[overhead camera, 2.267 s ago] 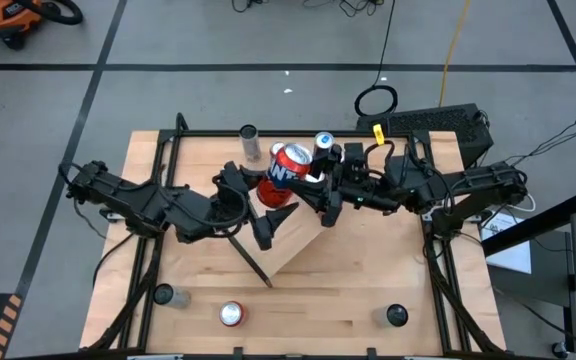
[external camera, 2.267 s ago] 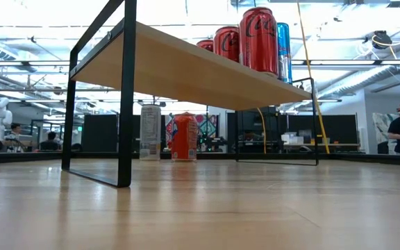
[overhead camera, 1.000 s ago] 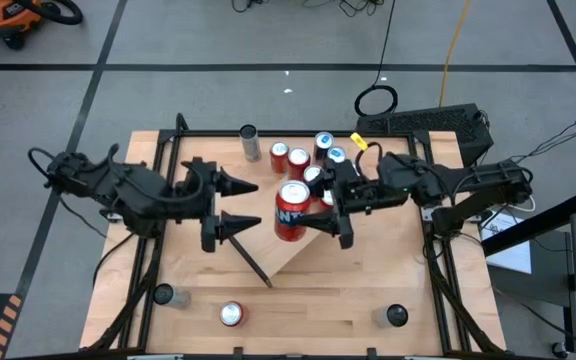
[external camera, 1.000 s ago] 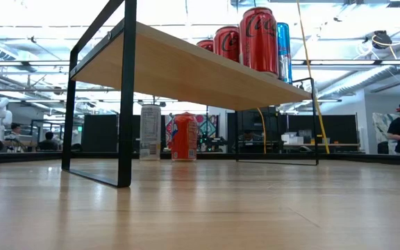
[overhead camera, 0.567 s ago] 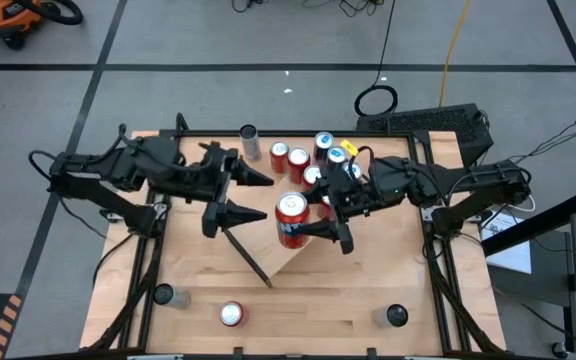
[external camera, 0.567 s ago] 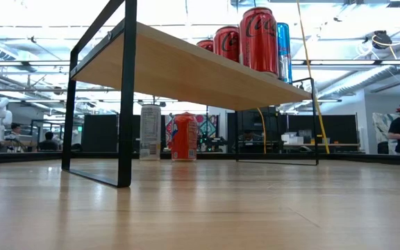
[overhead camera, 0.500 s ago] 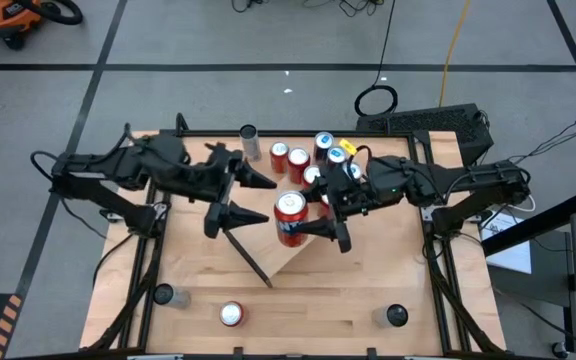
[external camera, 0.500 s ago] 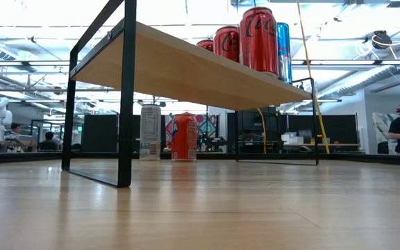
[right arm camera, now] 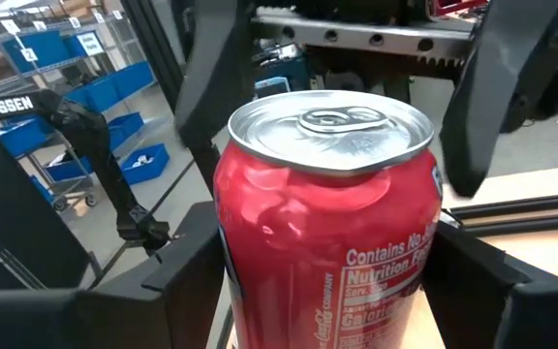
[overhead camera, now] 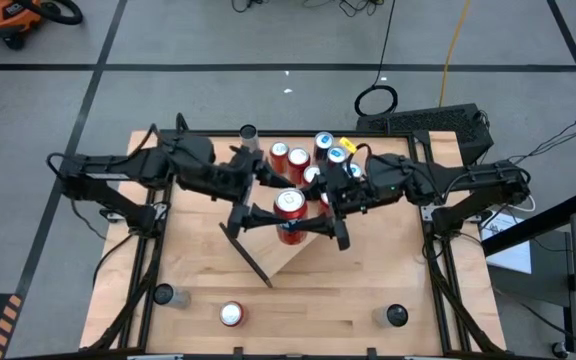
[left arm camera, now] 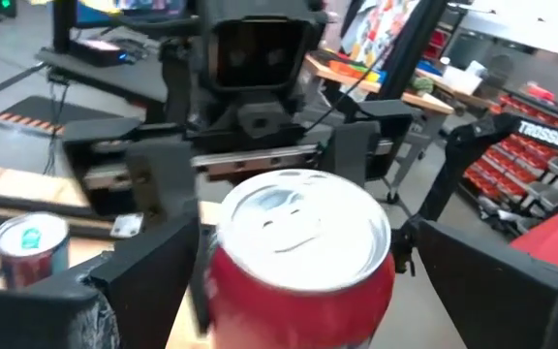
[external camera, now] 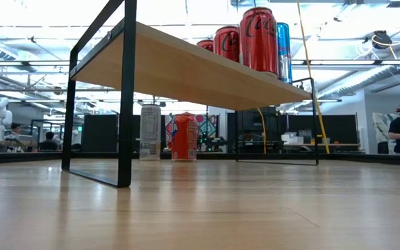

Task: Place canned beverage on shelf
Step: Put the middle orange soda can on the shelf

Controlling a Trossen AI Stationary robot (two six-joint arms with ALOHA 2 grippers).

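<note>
Red soda can upright above the light-wood shelf, clamped between the right gripper fingers. Left gripper spread wide, fingers straddling the same can from the opposite side, contact unclear. Other cans clustered at the shelf's far end.

A light-wood tabletop in a black frame carries the shelf, a pale board on thin black end brackets set at an angle across the middle. On the shelf's far end stand red cans and a blue can close together. On the tabletop itself stand a tall silver can at the far edge, and near the front edge a dark-topped can, a red can and what may be a black can.
</note>
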